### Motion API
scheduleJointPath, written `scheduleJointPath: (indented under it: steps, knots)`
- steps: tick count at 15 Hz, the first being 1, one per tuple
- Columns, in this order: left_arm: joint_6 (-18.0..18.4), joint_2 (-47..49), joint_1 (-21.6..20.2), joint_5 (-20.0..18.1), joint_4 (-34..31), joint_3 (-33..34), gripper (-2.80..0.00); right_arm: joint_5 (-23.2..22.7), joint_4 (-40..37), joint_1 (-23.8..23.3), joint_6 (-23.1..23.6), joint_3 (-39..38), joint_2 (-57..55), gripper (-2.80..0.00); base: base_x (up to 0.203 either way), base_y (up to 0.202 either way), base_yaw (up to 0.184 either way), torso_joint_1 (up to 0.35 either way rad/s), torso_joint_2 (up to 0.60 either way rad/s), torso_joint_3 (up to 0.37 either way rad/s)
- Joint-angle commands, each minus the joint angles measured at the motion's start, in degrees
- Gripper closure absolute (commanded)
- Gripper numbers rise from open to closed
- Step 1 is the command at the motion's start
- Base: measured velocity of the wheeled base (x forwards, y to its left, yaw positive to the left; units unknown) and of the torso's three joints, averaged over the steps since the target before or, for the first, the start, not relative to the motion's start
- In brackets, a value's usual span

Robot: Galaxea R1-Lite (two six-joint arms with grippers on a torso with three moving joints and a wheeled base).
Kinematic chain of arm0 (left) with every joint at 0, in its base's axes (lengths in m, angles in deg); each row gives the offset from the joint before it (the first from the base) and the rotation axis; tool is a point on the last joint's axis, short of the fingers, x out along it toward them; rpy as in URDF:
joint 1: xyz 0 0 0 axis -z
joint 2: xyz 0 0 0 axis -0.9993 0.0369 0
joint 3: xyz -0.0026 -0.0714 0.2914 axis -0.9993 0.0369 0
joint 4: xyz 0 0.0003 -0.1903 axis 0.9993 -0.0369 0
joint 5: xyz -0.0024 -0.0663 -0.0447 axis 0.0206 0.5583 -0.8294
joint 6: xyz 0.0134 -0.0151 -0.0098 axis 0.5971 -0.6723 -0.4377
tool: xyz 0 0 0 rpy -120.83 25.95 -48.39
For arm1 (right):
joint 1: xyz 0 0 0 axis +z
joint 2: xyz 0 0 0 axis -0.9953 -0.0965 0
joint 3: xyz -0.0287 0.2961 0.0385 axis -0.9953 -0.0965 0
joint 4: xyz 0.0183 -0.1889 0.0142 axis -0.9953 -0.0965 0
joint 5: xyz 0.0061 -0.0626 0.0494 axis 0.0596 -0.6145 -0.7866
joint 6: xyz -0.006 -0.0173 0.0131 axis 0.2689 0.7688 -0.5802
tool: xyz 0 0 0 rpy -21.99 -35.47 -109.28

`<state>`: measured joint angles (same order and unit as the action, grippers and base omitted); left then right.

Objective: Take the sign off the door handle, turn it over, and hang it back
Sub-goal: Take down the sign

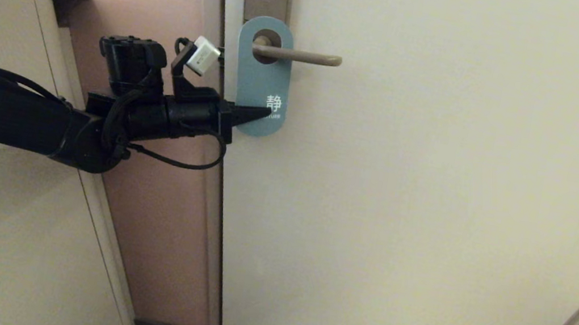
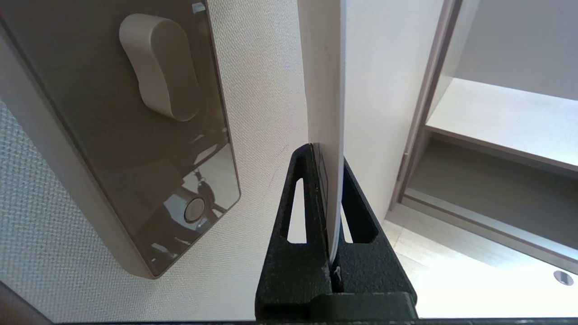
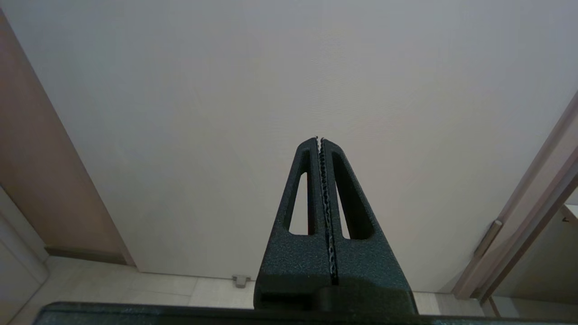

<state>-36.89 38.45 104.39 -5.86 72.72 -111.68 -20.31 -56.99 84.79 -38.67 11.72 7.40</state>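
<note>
While hung, sign (image 1: 260, 81) pinched between left gripper (image 1: 265, 115) fingers.

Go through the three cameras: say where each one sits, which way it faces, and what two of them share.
Head view: on the head, facing the door; left arm reaches in from the left.
Left wrist view: behind the left gripper, edge-on to the clamped sign.
Right wrist view: behind the right gripper, closed, empty, facing the door.
Shared: head and left wrist views both show sign.

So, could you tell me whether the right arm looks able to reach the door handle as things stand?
Probably yes: the door handle sticks out bare on its right, and only open door faces the shut right gripper. The left gripper pinches the sign from the other side.
</note>
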Motion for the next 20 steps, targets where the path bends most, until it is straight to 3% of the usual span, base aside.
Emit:
scheduleJointPath:
  steps: [1,8,20]
  knots:
    - [0.1,-0.5,0.2,0.2,0.3,0.3,0.0,0.0,0.0,0.0,0.0,0.0,0.0,0.0,0.0,0.0,0.0,0.0,0.0,0.0]
    - [0.4,-0.7,3.0,6.0,0.3,0.3,0.0,0.0,0.0,0.0,0.0,0.0,0.0,0.0,0.0,0.0,0.0,0.0,0.0,0.0]
    - [0.4,0.1,7.2,12.1,0.3,0.2,0.0,0.0,0.0,0.0,0.0,0.0,0.0,0.0,0.0,0.0,0.0,0.0,0.0,0.0]
